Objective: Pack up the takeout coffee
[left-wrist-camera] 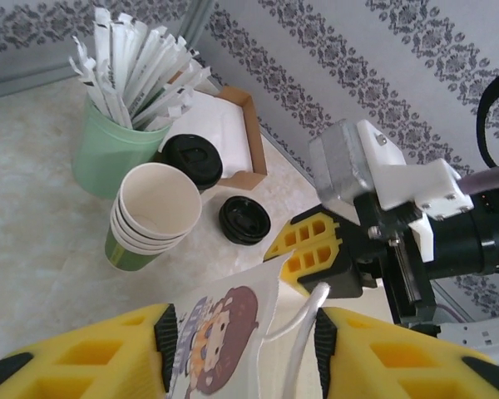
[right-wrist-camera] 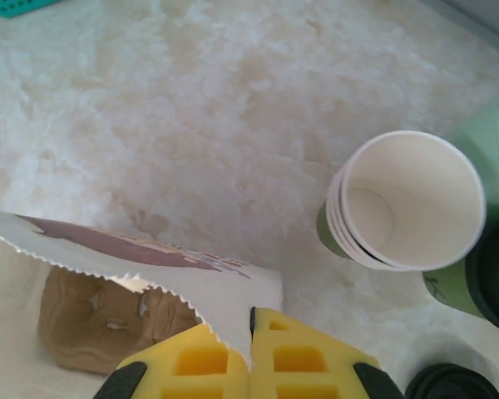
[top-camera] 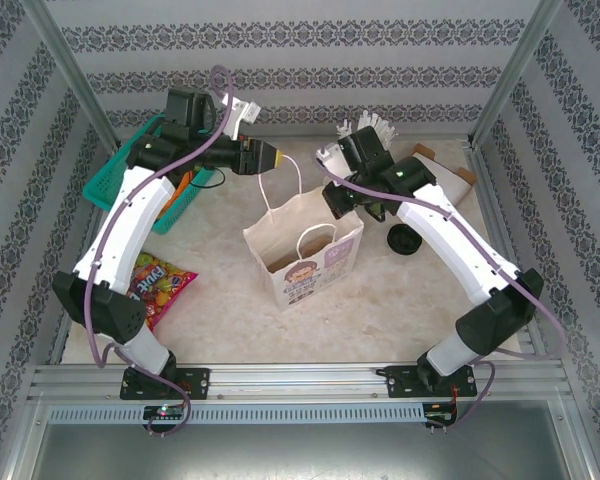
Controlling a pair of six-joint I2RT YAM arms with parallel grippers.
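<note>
While the top camera gives the whole table [top-camera: 220, 320], with the paper bag [top-camera: 315, 262] standing open near its middle, the wrist cameras give the small details. From the right wrist, the right gripper [right-wrist-camera: 251, 353] has its two yellow fingers pressed together on the toothed rim of the bag, so it pinches the paper. The same view looks into the bag, where a brown pulp tray [right-wrist-camera: 100, 324] lies at the bottom. From the left wrist, the left gripper [left-wrist-camera: 243, 337] has its fingers apart at a middle width. The printed rim and a white handle [left-wrist-camera: 303, 328] of the bag pass between them without being squeezed. The takeout coffee [left-wrist-camera: 191, 158] stands upright toward the far right corner of the table, just beside a stack of lidless cups [left-wrist-camera: 154, 208]. A mint green holder [left-wrist-camera: 108, 154] full of white wrapped sticks is on its one side, and a cardboard box [left-wrist-camera: 241, 137] is just behind it. A loose black lid [left-wrist-camera: 244, 219] lies flat on the table near the stack. The top camera adds a green basket [top-camera: 105, 185] at the far left corner and a candy packet [top-camera: 160, 280] near the left edge.
</note>
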